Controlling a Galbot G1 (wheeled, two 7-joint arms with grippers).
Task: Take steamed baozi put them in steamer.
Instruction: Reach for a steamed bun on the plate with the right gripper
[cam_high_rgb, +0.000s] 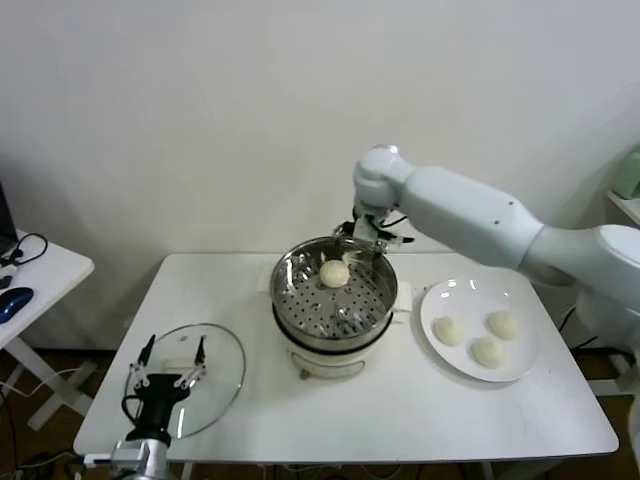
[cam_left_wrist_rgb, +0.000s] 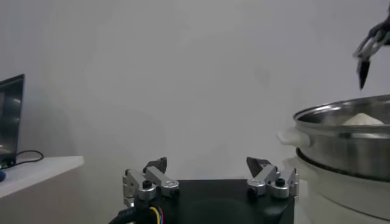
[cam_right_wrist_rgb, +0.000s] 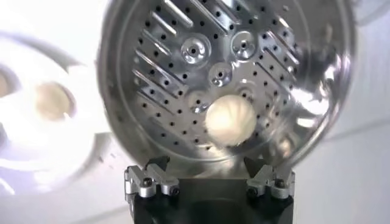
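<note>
The shiny steel steamer (cam_high_rgb: 300, 310) stands on its white pot base at the table's middle. One cream-white baozi (cam_high_rgb: 334, 273) lies inside it on the perforated bottom, towards the far side; it also shows in the right wrist view (cam_right_wrist_rgb: 230, 120). Three more baozi (cam_high_rgb: 487, 351) lie on the white plate (cam_high_rgb: 440, 356) to the right. My right gripper (cam_high_rgb: 366, 243) hovers open and empty just above the steamer's far rim, over that baozi. My left gripper (cam_high_rgb: 171, 364) is parked, open and empty, over the glass lid at the front left.
The flat glass lid (cam_high_rgb: 222, 362) lies on the table at the front left, beside the steamer. A side table with a mouse (cam_high_rgb: 12, 301) and cable stands to the far left. The wall is close behind the table.
</note>
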